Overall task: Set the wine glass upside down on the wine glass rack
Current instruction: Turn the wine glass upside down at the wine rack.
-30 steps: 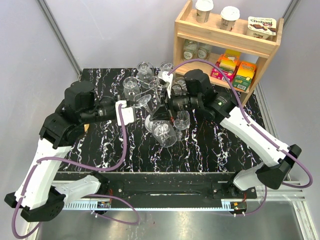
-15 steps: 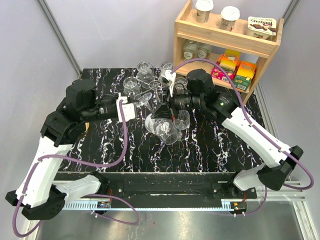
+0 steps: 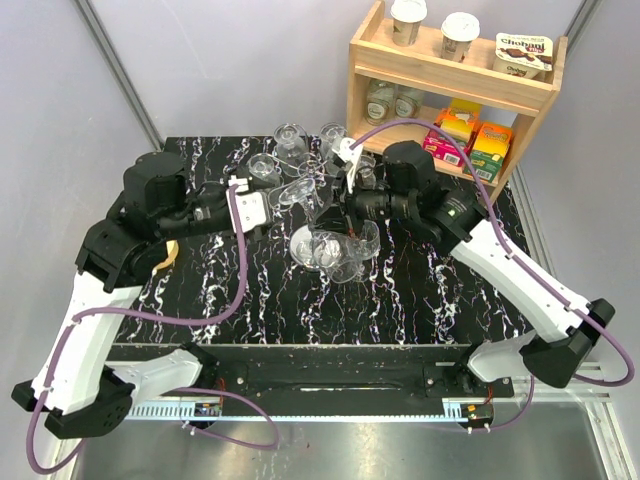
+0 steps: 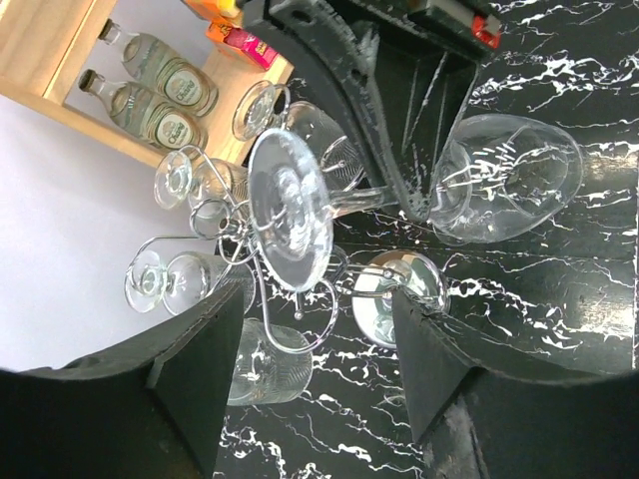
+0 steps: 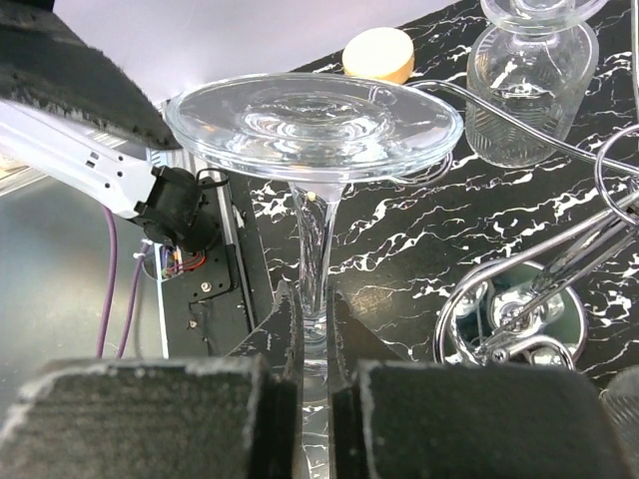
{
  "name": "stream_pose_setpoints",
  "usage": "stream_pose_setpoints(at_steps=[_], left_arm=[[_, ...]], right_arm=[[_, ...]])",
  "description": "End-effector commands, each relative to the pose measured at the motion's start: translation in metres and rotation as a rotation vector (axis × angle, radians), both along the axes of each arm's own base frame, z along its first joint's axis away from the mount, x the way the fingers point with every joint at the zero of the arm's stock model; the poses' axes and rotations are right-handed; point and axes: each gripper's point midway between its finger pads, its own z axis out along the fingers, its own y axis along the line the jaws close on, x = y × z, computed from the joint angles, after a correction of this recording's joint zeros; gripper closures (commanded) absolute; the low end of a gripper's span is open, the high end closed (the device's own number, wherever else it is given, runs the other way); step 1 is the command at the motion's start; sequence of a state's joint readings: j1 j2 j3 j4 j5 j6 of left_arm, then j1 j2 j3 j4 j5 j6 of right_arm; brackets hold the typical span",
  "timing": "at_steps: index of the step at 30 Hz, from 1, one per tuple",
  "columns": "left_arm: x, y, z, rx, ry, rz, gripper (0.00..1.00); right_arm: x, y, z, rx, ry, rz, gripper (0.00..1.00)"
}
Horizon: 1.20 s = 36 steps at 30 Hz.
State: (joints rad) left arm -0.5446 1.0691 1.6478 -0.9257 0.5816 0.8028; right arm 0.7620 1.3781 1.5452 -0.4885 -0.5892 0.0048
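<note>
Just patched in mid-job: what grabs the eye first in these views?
The clear wine glass, gripped by its stem in the shut right gripper, dominates the right wrist view with its wide round foot. Beside it stands the shiny silver wire rack, hung with other glasses, and the left gripper is open, facing that foot.

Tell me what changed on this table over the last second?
The left tool spread its fingers and drew back a little, apparently letting go of the round foot of the clear stemmed wine glass. The right tool stayed clamped on the stem and carried the glass slightly farther from the arm bases. The shiny silver wire rack, its hanging glasses and the wooden shelf unit did not move.
</note>
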Motion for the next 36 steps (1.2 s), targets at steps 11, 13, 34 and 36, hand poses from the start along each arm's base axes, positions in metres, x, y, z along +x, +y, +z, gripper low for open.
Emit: stream_pose_setpoints(at_steps=[11,13,34,36], left_arm=[[0.01,0.021,0.045,-0.154,-0.026,0.105,0.34],[0.011,0.025,0.046,-0.162,-0.024,0.119,0.33],[0.021,0.029,0.011,-0.161,0.051,0.147,0.33],[0.023,0.027,0.003,-0.158,0.068,0.14,0.33]], right_arm=[[-0.016,-0.052,0.034,0.054,-0.292,-0.086,1.0],[-0.015,-0.06,0.032,0.045,-0.326,-0.115,1.0],[0.025,-0.079,0.011,0.057,-0.399,-0.302,1.0],[0.019,-0.068,0.007,0.085,-0.355,-0.242,1.0]])
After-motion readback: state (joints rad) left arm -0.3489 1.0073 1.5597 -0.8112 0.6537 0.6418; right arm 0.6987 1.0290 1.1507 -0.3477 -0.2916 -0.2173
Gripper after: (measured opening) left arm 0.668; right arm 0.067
